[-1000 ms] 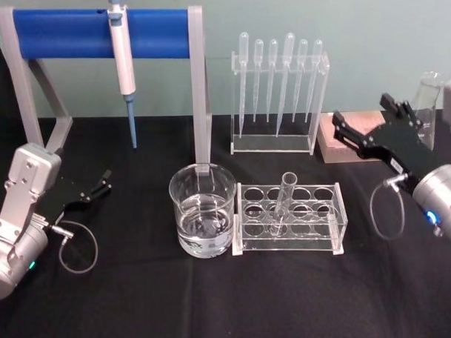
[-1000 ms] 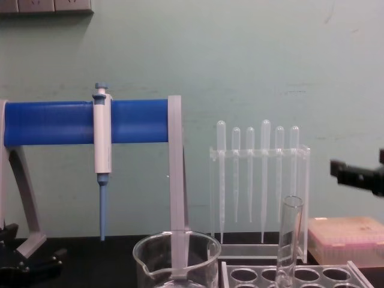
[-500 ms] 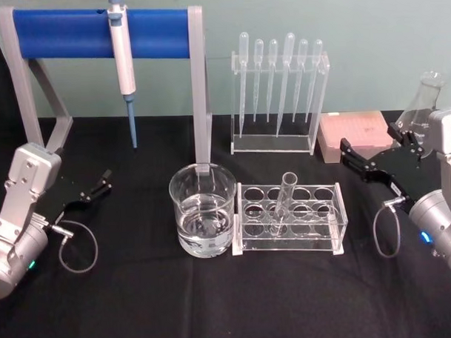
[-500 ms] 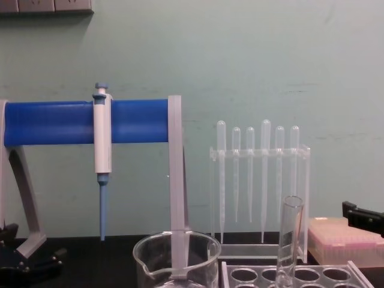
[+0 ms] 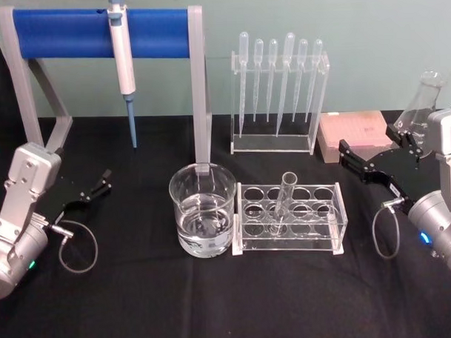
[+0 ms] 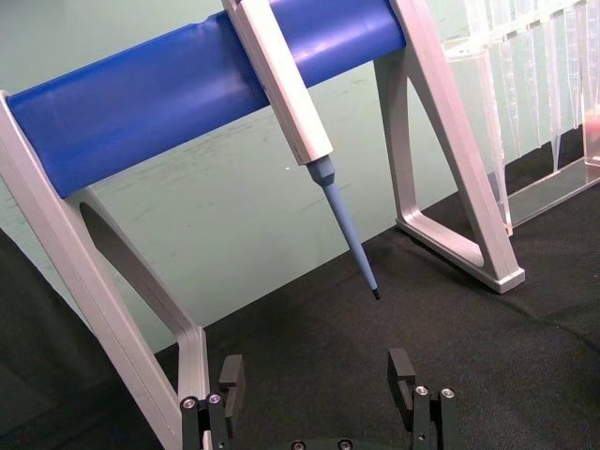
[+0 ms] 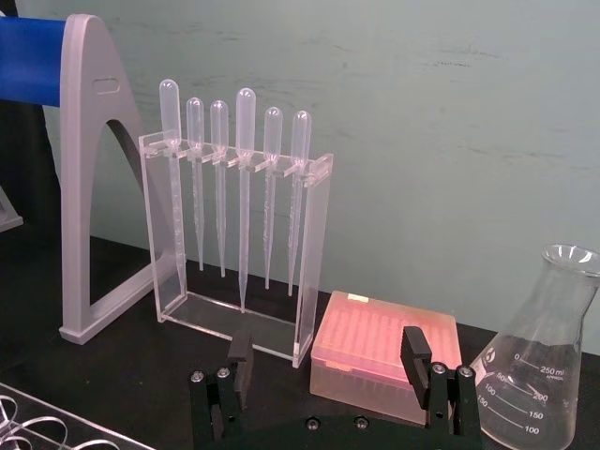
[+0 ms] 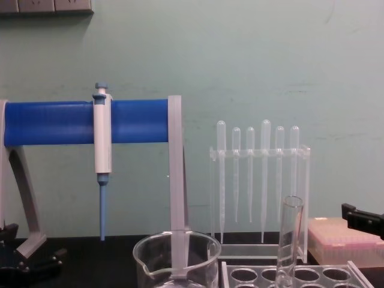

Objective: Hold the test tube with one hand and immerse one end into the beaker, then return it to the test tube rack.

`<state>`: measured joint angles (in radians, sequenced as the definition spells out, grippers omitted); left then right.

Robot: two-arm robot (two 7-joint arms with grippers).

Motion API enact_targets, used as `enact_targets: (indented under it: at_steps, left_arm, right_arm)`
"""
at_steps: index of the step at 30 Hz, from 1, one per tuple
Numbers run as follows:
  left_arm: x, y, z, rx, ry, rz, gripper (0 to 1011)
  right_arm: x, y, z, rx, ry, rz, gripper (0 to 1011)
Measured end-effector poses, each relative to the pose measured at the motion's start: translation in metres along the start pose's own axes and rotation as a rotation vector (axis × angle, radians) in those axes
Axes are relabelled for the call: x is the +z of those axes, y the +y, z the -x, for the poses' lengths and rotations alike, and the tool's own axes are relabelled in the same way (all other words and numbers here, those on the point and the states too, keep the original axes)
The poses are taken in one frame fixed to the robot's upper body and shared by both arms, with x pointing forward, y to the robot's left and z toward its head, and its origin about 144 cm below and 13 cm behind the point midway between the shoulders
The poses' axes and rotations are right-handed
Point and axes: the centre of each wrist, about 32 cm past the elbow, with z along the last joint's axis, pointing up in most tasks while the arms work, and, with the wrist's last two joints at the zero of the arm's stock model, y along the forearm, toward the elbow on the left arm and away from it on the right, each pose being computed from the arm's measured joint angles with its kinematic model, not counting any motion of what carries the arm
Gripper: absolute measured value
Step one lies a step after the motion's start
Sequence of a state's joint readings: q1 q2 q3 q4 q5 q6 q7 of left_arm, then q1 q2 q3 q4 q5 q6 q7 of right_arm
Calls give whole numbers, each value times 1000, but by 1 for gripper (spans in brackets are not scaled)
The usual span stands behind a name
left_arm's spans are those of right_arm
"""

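While racked, test tube (image 5: 282, 205) (upright).

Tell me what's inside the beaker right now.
The beaker holds clear liquid in its lower part and nothing else that can be seen. The test tube stands apart in the rack beside it. Glare hides fine detail on the beaker's floor.

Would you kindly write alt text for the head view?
A test tube leans in a clear rack beside a water-filled beaker. The right gripper, jaws open, hovers right of the rack; the left gripper sits idle far left.
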<state>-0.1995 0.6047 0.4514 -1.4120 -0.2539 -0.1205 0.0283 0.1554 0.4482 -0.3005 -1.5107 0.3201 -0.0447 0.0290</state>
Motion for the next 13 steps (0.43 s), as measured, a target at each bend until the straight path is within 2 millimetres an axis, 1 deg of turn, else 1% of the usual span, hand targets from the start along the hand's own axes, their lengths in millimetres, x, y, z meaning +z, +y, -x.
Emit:
enact_targets:
  at_steps: [13]
  left_arm:
    - [0, 0, 0, 0, 0, 0, 1000]
  right_arm:
    - [0, 0, 0, -1, -2, 0, 1002]
